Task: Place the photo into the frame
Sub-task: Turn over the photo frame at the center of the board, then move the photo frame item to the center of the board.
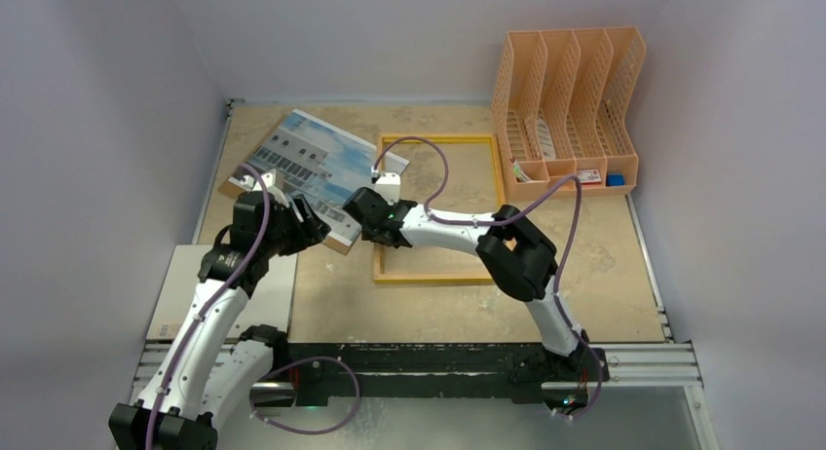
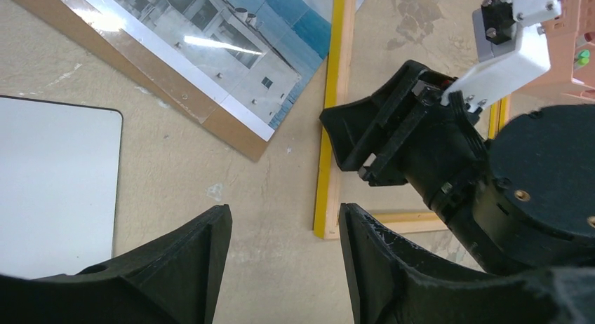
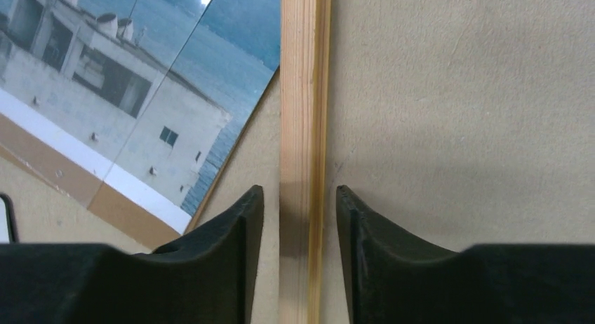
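Note:
The photo [image 1: 317, 158], a white building under blue sky, lies face up and tilted on a brown backing board [image 1: 341, 241] at the back left. It also shows in the left wrist view [image 2: 231, 43] and the right wrist view [image 3: 126, 92]. The yellow frame [image 1: 429, 276] lies flat mid-table, its wood-coloured face showing. My right gripper [image 1: 365, 219] is open, its jaws straddling the frame's left rail [image 3: 302, 92] with a gap on each side. My left gripper [image 1: 317, 226] is open and empty over bare table, just left of the frame's near-left corner [image 2: 324, 229].
A peach file rack [image 1: 570, 109] stands at the back right. A blank grey-white panel [image 1: 273, 294] lies at the near left, also in the left wrist view [image 2: 49, 184]. My two grippers are close together beside the frame's left rail. Grey walls enclose the table.

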Robot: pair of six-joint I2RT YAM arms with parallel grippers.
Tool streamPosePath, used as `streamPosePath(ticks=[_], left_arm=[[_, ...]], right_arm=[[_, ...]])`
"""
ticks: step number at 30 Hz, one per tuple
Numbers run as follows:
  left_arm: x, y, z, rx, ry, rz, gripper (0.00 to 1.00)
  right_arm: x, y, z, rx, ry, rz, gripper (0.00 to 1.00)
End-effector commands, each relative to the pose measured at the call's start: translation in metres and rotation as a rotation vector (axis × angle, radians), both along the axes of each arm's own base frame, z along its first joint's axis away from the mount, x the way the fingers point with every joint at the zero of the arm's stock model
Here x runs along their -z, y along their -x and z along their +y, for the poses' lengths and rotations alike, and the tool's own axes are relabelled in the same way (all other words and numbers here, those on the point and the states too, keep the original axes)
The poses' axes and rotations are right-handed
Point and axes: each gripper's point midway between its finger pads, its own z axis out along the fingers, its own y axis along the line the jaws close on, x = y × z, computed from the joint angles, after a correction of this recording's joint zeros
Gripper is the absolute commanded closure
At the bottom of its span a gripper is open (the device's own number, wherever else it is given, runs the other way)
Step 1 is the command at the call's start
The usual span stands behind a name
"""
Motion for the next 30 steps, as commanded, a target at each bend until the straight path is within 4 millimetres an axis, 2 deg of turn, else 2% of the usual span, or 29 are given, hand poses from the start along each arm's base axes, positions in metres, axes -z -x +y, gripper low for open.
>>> streamPosePath(ticks=[1,3,6,12,15,22,25,30], left_arm=[[-0.003,-0.006,0.004,-0.016,-0.019,-0.021,0.39],[-0.001,-0.005,0.005,-0.026,-0.02,-0.009,0.39],[-0.001,-0.006,0.009,-0.05,-0.03,-0.006,0.38],[0.007,-0.009,0.024,-0.147,-0.067,0.023,0.33],[0.016,-0.018,0.033,-0.218,-0.09,0.04,0.22],[0.019,-0.066,0.046,-0.373,-0.09,0.023,0.2],[0.018,-0.086,0.052,-0.4,-0.102,0.016,0.2],[0.016,-0.123,0.041,-0.335,-0.1,-0.014,0.25]], right_arm=[[-0.057,0.007,-0.001,-0.069,-0.057,-0.05,0.49],[-0.073,0.012,-0.001,-0.12,-0.065,-0.056,0.41],[-0.098,0.018,-0.002,-0.175,-0.085,-0.07,0.35],[-0.121,0.026,0.004,-0.266,-0.153,-0.107,0.34],[-0.121,0.034,0.007,-0.31,-0.195,-0.108,0.36],[-0.121,0.041,0.033,-0.451,-0.273,-0.111,0.37],[-0.119,0.034,0.047,-0.45,-0.32,-0.1,0.38],[-0.106,0.007,0.054,-0.342,-0.469,-0.033,0.41]])
